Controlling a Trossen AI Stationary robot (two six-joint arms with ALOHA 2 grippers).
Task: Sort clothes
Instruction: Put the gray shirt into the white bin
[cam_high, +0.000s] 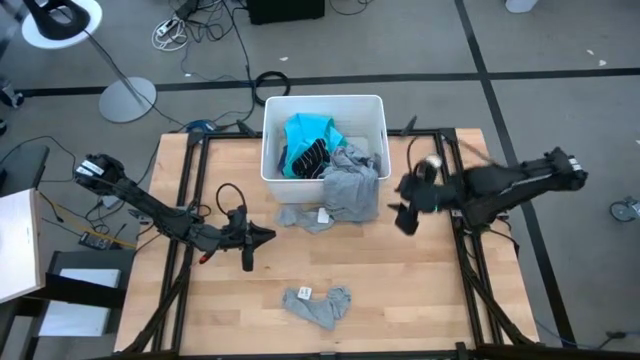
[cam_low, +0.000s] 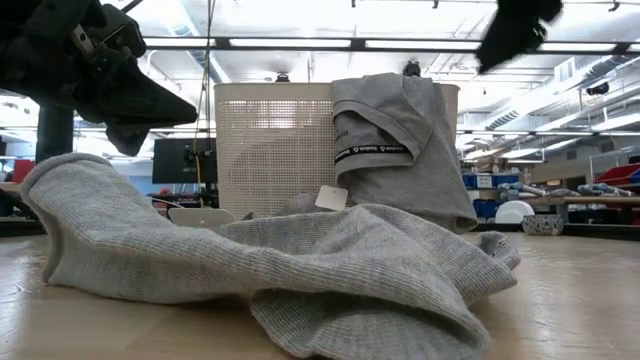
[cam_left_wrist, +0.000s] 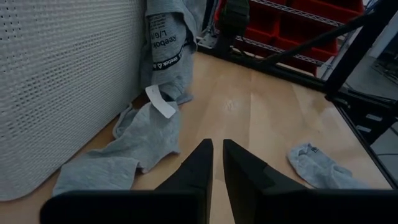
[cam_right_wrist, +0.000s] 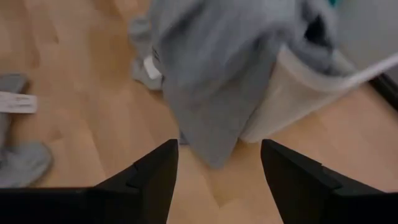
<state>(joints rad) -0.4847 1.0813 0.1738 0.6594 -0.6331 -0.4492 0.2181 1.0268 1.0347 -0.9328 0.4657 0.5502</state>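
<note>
A grey shirt (cam_high: 352, 185) hangs over the near right rim of the white bin (cam_high: 372, 110), and its lower part lies on the table. A turquoise garment (cam_high: 305, 135) and a dark one (cam_high: 308, 157) lie inside the bin. One grey sock with a white tag (cam_high: 300, 215) lies at the bin's foot. A pair of grey socks (cam_high: 318, 303) lies near the table's near edge. My left gripper (cam_high: 262, 237) is shut and empty, left of the tagged sock. My right gripper (cam_high: 405, 205) is open and empty, right of the shirt and above the table.
Black frame rails (cam_high: 185, 200) run along the table's left and right sides. Bare wood lies between the bin and the near socks. In the low view the near socks (cam_low: 300, 260) fill the foreground, with the bin (cam_low: 270, 140) and shirt (cam_low: 400, 140) behind.
</note>
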